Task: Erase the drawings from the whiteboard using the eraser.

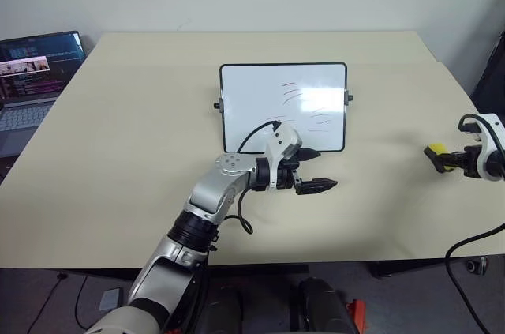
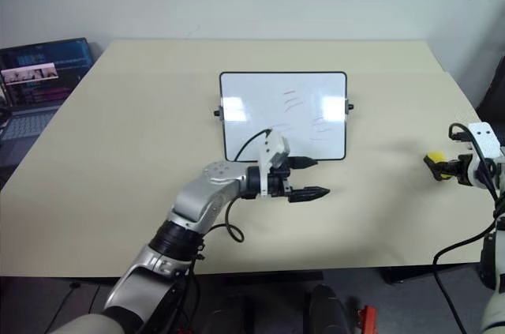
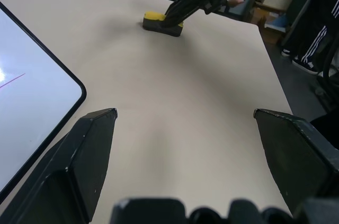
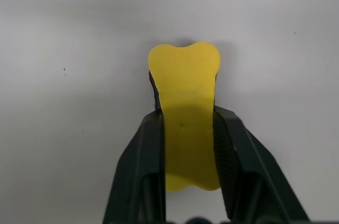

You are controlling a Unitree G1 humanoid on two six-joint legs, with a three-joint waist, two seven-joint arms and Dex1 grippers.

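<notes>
Whiteboard (image 1: 282, 105) lay flat near the middle of the beige table (image 1: 118, 152), long side across the robot's view, black knobs on both short sides. Drawings (image 1: 293, 97) were a few thin dark strokes on its right half, beside a bright glare patch.

Eraser (image 1: 439, 155) sat on the table well to the right of the whiteboard, near the table's right edge, yellow top up. Right gripper (image 4: 186, 144) had both black fingers pressed against the long sides of the eraser, closed onto it; in the right wrist view the yellow block filled the gap between them, its far end sticking out past the fingertips. Eraser still looked to be resting on the table.

Left gripper (image 1: 316, 185) hung just in front of the whiteboard's near edge, pointing to the right, fingers spread wide apart with nothing between them.

Open laptop (image 1: 31, 81) stood at the far left, screen lit.
</notes>
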